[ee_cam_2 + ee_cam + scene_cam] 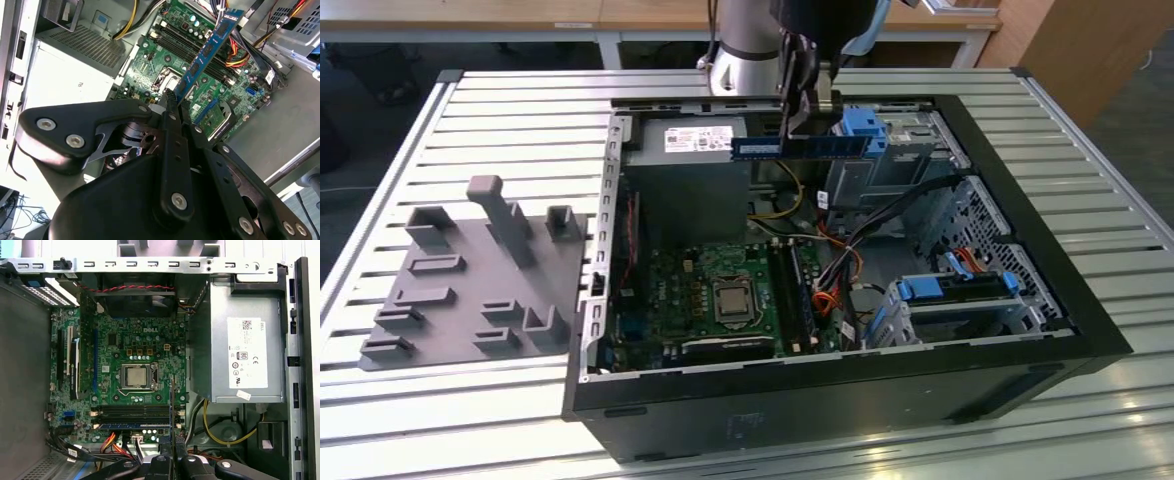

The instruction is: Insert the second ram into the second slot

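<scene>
Pinching the second ram (843, 145) near its middle, the hand (803, 135) hangs in the exterior view over the far end of the open computer case (854, 366), which lies on the slatted worktop (507, 110); the dark-blue stick is level, clear of the motherboard (707, 290) below it. In the second wrist view the hand (173, 98) is pressed together on the middle of the second ram (212, 45), and the stick juts away over the motherboard (150, 70) and its long black memory slots (175, 36), touching none of them. In the first wrist view the hand (172, 460) holds the second ram (172, 405) edge-on, a thin line crossing above the memory slots (132, 412), with the power supply (215, 355) to one side.
</scene>
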Robot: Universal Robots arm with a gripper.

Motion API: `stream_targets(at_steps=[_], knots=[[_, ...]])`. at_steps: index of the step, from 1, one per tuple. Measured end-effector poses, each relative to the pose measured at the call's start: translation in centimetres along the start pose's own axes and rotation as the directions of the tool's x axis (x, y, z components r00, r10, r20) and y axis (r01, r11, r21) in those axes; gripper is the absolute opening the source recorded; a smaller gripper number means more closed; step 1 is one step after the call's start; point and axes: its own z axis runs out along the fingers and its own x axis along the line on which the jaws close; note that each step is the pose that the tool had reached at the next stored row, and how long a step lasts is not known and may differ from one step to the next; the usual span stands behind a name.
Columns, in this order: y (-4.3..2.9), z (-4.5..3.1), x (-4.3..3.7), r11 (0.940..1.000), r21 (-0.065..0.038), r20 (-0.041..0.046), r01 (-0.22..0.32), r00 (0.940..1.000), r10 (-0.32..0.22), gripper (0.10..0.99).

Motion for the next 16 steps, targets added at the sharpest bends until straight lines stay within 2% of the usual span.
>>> stream_targets(at_steps=[16], knots=[[-0.01,0.00,0.56,1.0000,0.000,0.0002,-0.004,1.0000,0.004,0.137]])
